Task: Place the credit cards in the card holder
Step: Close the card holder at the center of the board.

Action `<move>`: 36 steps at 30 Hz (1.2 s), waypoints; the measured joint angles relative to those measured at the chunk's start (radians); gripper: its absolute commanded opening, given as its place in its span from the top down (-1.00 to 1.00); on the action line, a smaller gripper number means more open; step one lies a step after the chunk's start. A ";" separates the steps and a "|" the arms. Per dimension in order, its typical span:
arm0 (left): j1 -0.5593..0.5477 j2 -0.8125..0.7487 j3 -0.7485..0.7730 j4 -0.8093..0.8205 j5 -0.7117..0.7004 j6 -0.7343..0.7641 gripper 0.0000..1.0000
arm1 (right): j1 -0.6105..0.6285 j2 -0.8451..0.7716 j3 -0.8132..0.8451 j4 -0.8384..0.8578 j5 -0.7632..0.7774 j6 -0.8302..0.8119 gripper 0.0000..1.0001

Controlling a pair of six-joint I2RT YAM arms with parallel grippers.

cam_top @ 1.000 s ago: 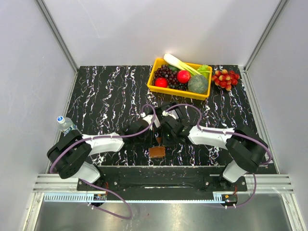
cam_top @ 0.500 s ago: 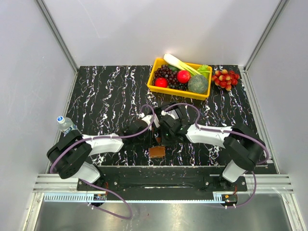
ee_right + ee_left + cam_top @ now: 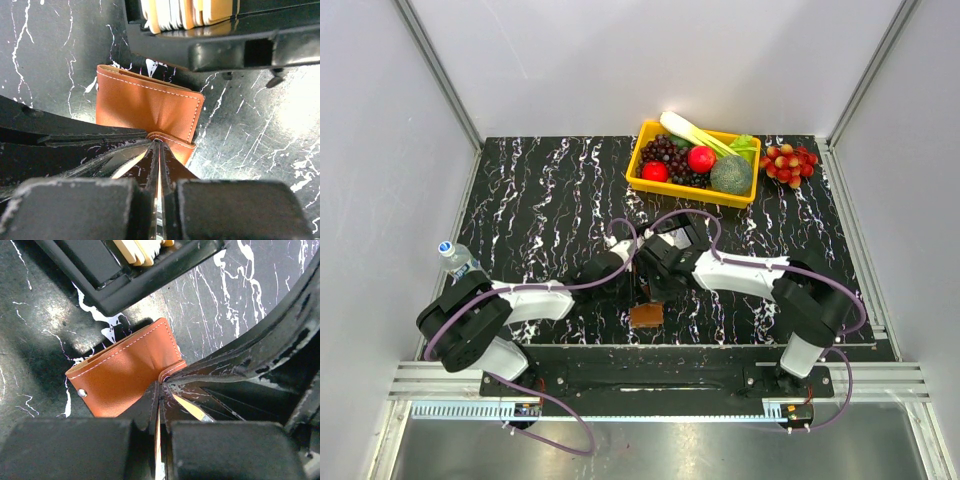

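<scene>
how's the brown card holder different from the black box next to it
The card holder is brown, stitched, leather-like and lies flat; the black box is rigid and open-topped. The box holds a row of cards standing on edge; the holder's visible face shows only a snap stud. Both sit close together on the black marbled tabletop.

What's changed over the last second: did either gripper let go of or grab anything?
The right arm swung leftward, its elbow drawing in toward centre, carrying the right gripper slightly left above the card holder. Nothing visibly grabbed or released: both it and the left gripper are shut on a thin card edge. Left arm, card holder and yellow tray stayed put.
</scene>
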 measured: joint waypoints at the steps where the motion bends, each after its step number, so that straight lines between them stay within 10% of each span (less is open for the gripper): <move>1: 0.000 0.000 -0.003 0.004 0.002 -0.002 1.00 | 0.006 0.005 0.008 -0.010 0.009 -0.004 0.93; 36: -0.016 -0.007 -0.018 0.021 -0.016 -0.025 1.00 | 0.082 -0.051 -0.045 0.014 0.219 0.038 0.90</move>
